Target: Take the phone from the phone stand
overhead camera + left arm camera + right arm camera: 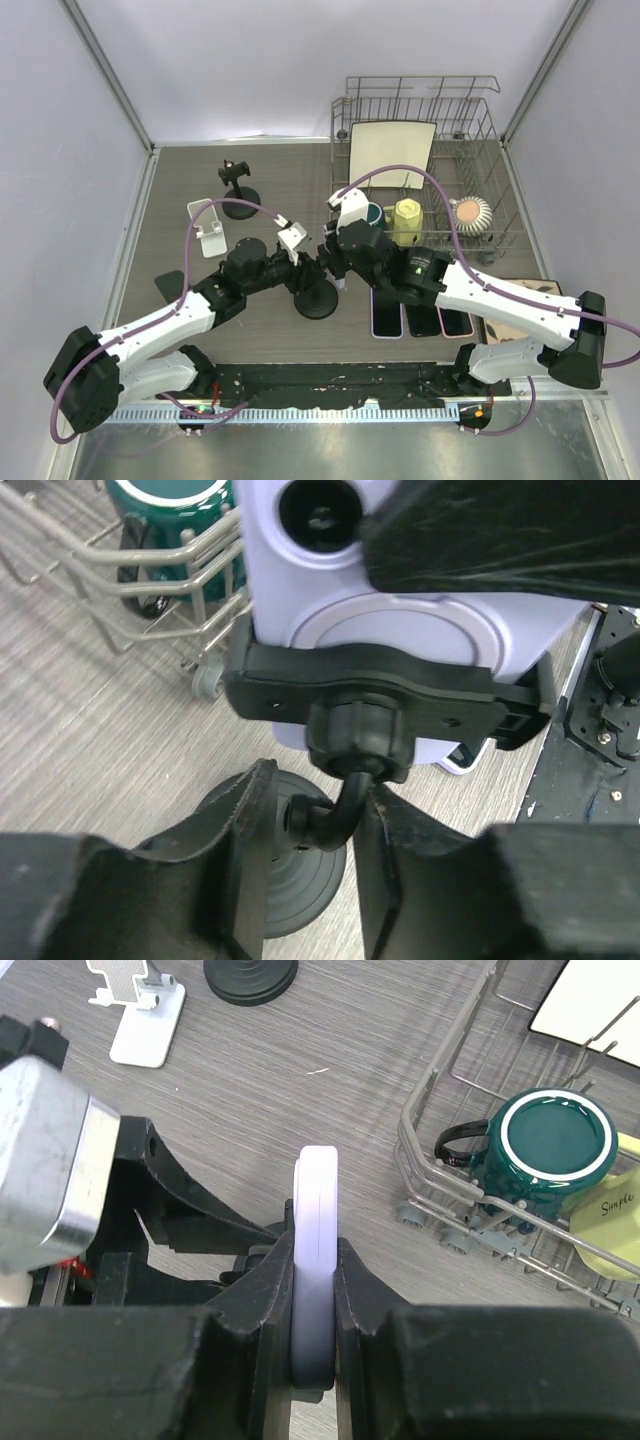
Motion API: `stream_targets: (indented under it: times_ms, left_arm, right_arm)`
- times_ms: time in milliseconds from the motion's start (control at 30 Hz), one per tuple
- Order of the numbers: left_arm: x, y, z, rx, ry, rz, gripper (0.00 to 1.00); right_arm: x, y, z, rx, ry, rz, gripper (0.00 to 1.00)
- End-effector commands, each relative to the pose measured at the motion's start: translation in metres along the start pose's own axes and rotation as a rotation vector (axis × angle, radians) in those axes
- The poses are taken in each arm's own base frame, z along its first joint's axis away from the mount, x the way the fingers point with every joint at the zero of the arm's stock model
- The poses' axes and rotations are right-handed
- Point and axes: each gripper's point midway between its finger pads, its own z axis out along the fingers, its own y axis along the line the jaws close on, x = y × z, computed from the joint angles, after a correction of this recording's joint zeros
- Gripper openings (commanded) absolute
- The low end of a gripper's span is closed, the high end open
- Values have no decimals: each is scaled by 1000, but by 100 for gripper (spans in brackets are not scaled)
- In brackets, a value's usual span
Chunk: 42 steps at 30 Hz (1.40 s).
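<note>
The phone (400, 620) is in the phone stand (370, 685). The black plastic clamp runs across its back, with a ball joint under it and a thin curved neck going down to a round, ridged base. The phone is pale lavender and smooth, with a raised ring on the back and a round camera lens near the top.

The left gripper (318, 805) has its jaws closing in on the stand's neck from both sides, just below the ball joint. The right gripper (313, 1260) has its jaws pinching the phone by its flat faces, so from that wrist you only see the rounded edge sticking up between them.

Beyond the right jaws and off to their right is a wire dish rack (420, 80) made of thin metal rods on little feet. Inside it, nearest the jaws, are a glossy teal mug (555, 1140) with a white rim and a pale yellow mug (610, 1220) with script on it. Further back are a white square board (392, 150) leaning upright and a round ribbed thing (470, 213) I can't identify.

The table (200, 170) is grey with a wood-grain look.
</note>
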Motion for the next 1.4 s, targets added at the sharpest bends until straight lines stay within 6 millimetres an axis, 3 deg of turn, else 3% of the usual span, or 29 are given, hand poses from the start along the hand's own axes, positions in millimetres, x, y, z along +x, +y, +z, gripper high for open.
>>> stream_targets:
  times_ms: [0,167,267,433,867,1167,1200,1300,1367]
  left_arm:
    - [-23,-3,6,23,-86,22,33]
    - [-23,-3,2,15,-95,20,12]
    - [-22,-3,-1,12,-100,9,5]
    - [-18,-7,-4,11,-98,2,4]
    - [-12,-15,-6,16,-91,2,3]
    - [-13,-10,-6,-14,-99,-7,3]
    - [-13,-9,-6,-17,-99,-9,2]
    - [-13,-5,-6,-46,-103,-24,0]
    - [-13,2,-6,-86,-106,-39,0]
  right_arm:
    - [-11,10,-4,-44,-47,63,12]
    - [-3,7,1,-18,-35,55,27]
    - [-1,5,6,4,-39,56,34]
    - [-4,7,14,17,-55,60,39]
    - [-15,-2,25,93,-142,75,41]
    - [6,3,34,76,-82,57,41]
    - [8,3,34,75,-81,60,40]
    - [9,1,31,74,-75,56,26]
    - [9,1,28,66,-65,50,9]
